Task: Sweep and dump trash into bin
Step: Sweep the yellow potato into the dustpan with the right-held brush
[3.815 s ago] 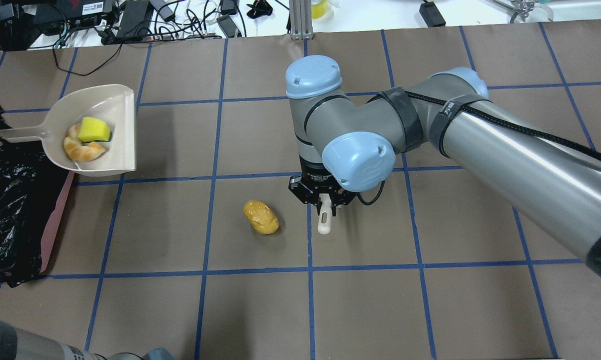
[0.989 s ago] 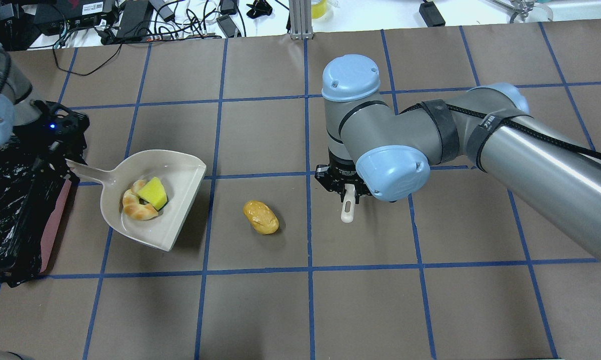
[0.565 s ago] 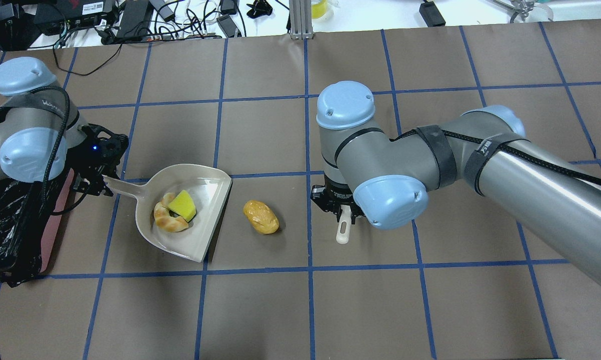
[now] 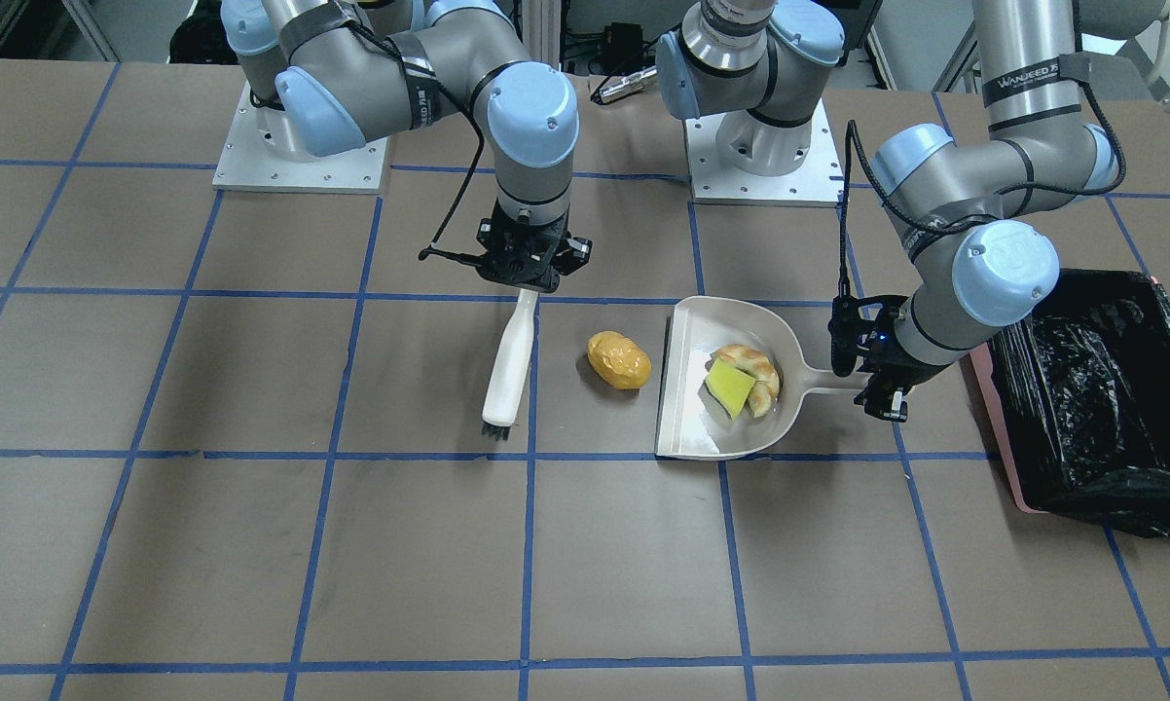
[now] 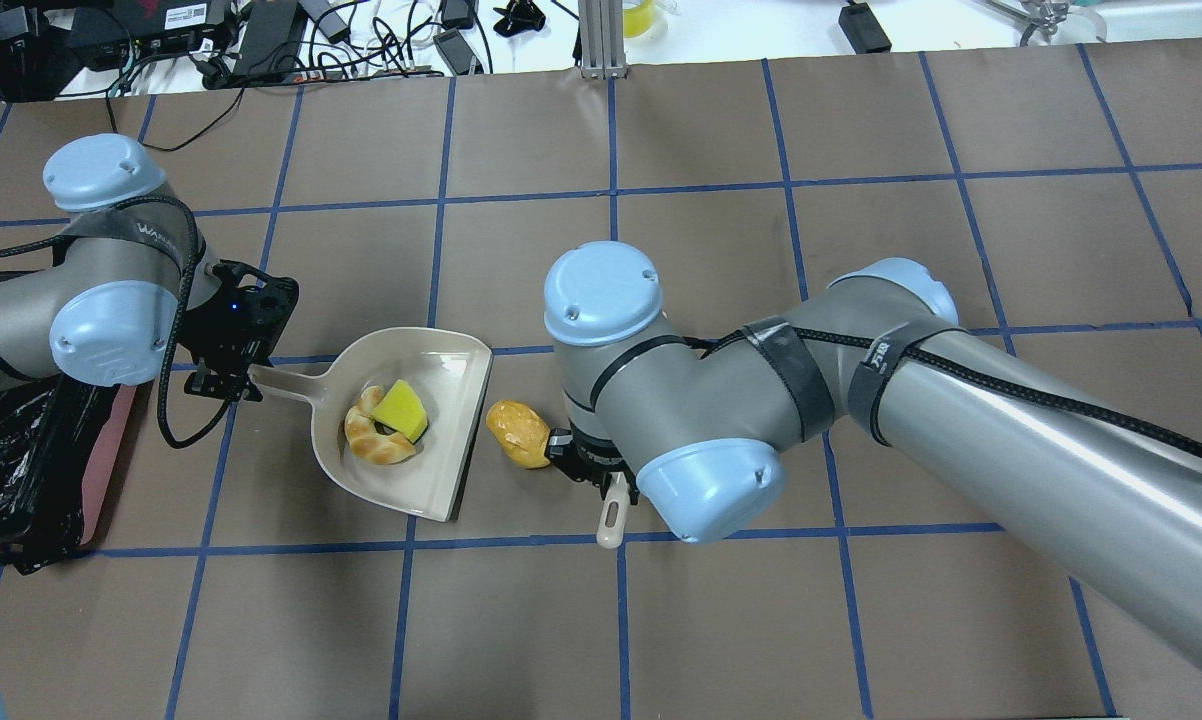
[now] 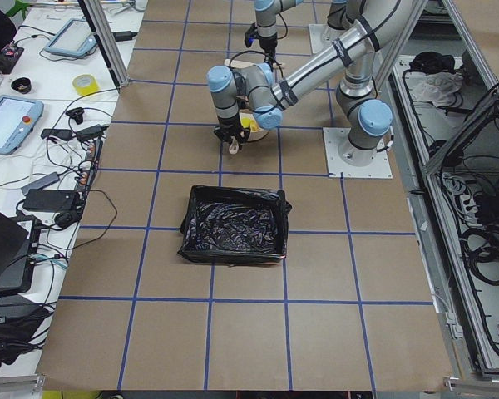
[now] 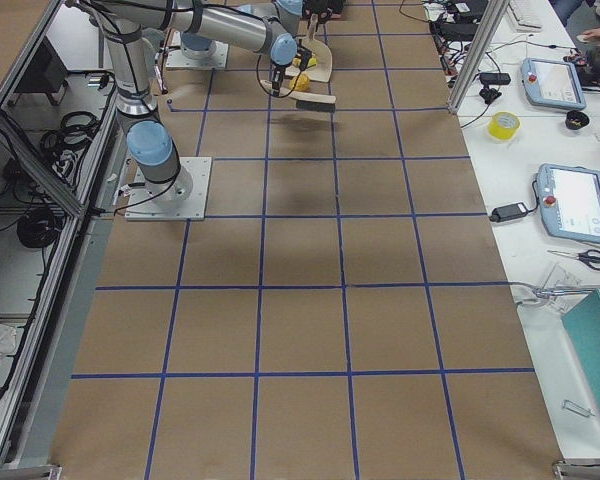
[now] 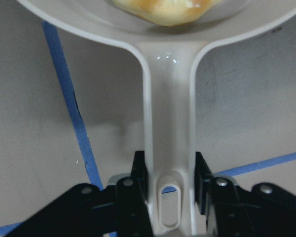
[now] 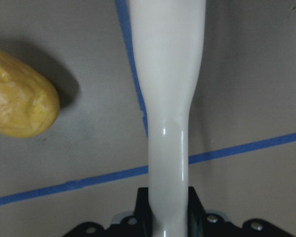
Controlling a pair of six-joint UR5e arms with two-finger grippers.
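Brown paper ruled with blue tape covers the table (image 4: pixel 254 545), where one piece of trash, a golden roll (image 4: pixel 619 359), lies loose near the middle. Its two companions, a croissant (image 4: pixel 762 382) and a yellow wedge (image 4: pixel 729 387), sit together inside the cream dustpan (image 4: pixel 692 428), whose open lip now stands just beside the roll with a thin gap between them. Seconds earlier the pan hung close to the bin (image 4: pixel 1002 433); the left pincer (image 8: pixel 170 185), clenched on the pan's handle, has carried it across to face the roll. On the roll's other side the right pincer (image 4: pixel 527 282), clamped on the handle of a white brush (image 4: pixel 507 365), has swung in, bristles near the roll but apart from it. With the roll bracketed between the two tools, one short sweep into the pan looks like the next step. The pink-sided bin, lined with black plastic, waits well apart beyond the left arm, and the dumping appears still to come.
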